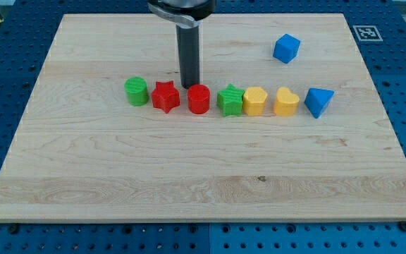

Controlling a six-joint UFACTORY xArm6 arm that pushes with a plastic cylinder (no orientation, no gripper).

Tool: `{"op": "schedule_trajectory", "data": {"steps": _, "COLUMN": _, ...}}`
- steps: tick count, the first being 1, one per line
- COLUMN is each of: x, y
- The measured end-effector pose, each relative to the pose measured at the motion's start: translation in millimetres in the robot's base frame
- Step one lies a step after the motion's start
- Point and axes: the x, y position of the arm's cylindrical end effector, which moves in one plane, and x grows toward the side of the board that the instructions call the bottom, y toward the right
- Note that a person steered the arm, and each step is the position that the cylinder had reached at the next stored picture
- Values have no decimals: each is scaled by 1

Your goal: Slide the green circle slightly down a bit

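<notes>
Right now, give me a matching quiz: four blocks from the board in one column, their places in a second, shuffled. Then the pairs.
Column one:
1. green circle
2. red circle
3. blue cube
4. blue triangle block

Column two:
A. alone near the view's top, apart from the row
B. the view's right end of the row
C. the view's left end of the row
D. in the row, just below my tip

Pairs: 1-C, 2-D, 3-A, 4-B
</notes>
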Motion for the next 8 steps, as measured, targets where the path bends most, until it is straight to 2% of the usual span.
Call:
{"op": "schedule_trajectory", "data": {"steps": 3, "x": 22, "y": 10}}
{"op": "schedule_trajectory", "data": {"steps": 5, "x": 17, "y": 7}}
{"op": "schedule_trajectory", "data": {"steps": 8, "x": 16, "y": -59}}
